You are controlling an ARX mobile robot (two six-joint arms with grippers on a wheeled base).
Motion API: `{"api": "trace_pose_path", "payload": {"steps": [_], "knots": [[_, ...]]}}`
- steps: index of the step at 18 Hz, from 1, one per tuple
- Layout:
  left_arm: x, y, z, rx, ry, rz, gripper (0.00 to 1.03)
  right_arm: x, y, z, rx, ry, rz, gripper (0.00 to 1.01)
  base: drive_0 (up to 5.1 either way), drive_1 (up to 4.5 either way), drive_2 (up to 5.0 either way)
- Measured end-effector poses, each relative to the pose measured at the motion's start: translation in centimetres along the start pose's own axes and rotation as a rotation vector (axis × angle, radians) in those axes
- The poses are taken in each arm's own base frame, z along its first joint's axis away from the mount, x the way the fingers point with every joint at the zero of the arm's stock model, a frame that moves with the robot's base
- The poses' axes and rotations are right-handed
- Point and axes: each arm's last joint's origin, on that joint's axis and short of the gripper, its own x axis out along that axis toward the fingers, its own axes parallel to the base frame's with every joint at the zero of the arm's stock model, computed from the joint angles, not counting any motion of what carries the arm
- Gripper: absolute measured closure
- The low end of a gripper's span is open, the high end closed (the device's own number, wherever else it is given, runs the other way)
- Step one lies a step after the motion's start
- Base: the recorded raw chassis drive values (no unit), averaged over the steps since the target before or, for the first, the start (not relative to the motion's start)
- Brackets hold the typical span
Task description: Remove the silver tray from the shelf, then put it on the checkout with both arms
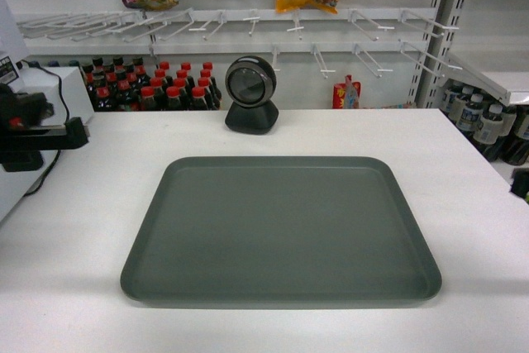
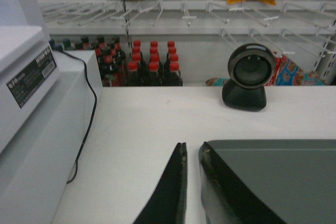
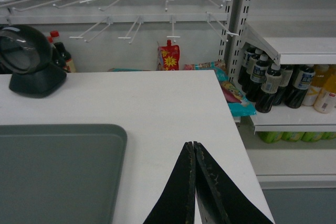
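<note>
The flat tray with rounded corners (image 1: 281,233) is plain dull grey-green. The countertop (image 1: 463,204) is plain white. The round-headed scanner (image 1: 250,93) is black. The small bottles (image 1: 169,88) are dark with red caps.

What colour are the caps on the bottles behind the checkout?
Red caps on dark bottles, clearest in the left wrist view.

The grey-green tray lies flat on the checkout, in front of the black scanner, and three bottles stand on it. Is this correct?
Not quite. The grey-green tray does lie flat on the checkout, in front of the black scanner, but nothing stands on it. The head view shows it bare.
</note>
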Motion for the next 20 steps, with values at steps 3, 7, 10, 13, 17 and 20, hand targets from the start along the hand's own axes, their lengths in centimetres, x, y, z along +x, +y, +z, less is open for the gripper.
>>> {"api": "trace_pose_path", "payload": {"steps": [3,7,10,13,17,20], "knots": [[-3.6,1.4,1.2,0.011,-0.067,-0.019,1.02,-4.5,-1.4,-0.2,0.005,0.035,-0.005,0.99,0.0,0.0,0.0],[-7.1,2.8,1.0,0.012,-0.059,-0.01,1.02,-8.6,-1.3,2.0,0.005,-0.098,0.0,0.99,0.0,0.0,0.0],[-9.3,4.2,0.5,0.013,-0.04,-0.014,1.02,-10.9,-1.3,2.2,0.004,-0.095,0.0,0.99,0.0,0.0,0.0],[-10.8,4.2,0.6,0.013,-0.043,-0.02,1.02,-12.7,-1.3,3.3,0.005,-0.103,0.001,0.99,0.0,0.0,0.0],[-12.4,4.3,0.6,0.013,-0.046,-0.02,1.02,-14.6,-1.3,3.2,0.005,-0.102,0.001,0.99,0.0,0.0,0.0],[-13.1,4.3,0.9,0.013,-0.063,-0.021,1.02,-15.3,-1.3,3.6,0.005,-0.122,0.002,0.99,0.0,0.0,0.0]]}}
